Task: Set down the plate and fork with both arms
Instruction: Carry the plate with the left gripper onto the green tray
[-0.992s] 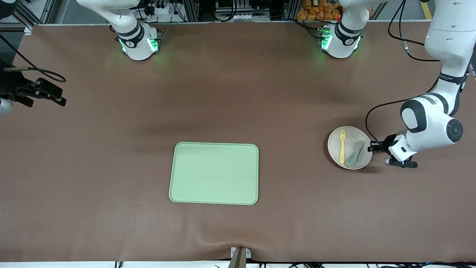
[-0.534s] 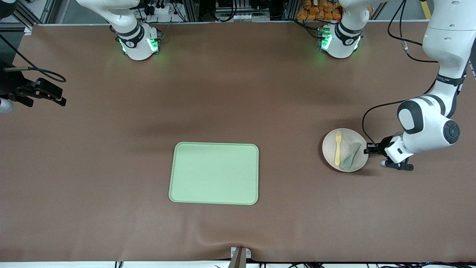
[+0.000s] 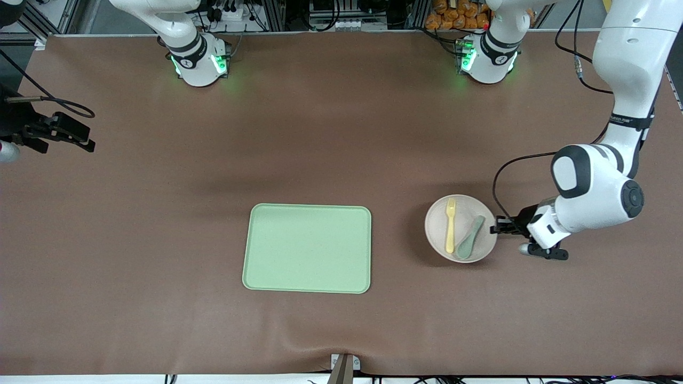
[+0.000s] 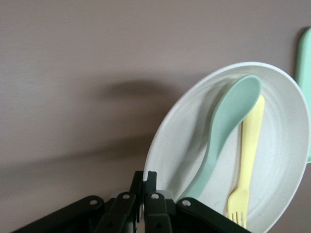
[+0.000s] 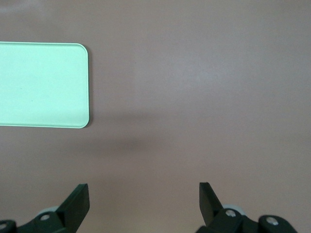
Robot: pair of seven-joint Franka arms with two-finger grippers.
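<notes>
So the left gripper [image 3: 500,226] is pinched tight on the rim of the plate [image 3: 438,228], at about the plate's 3 o'clock as the front camera sees it. The left wrist view shows both fingers [image 4: 154,206] clamped right over the edge. The plate looks lifted a bit off the brown table [image 3: 341,133], judging by the shadow under it, but I wouldn't swear to it.

Riding in the plate: the fork [image 3: 451,231] and a grey-green spoon [image 3: 470,238] side by side, tines pointing to 12 o'clock. The green tray [image 3: 307,248] sits off toward the plate's 9 o'clock, not touching it.

Handling guess: light stiff plastic, so an edge pinch should hold, but it's a one-sided grip, so any tilt and that loose cutlery slides. The fork is thin and flat; I'd grab it across the handle.

The right gripper [image 3: 58,133] waits out at the right arm's end of the table, jaws wide apart and holding nothing.
</notes>
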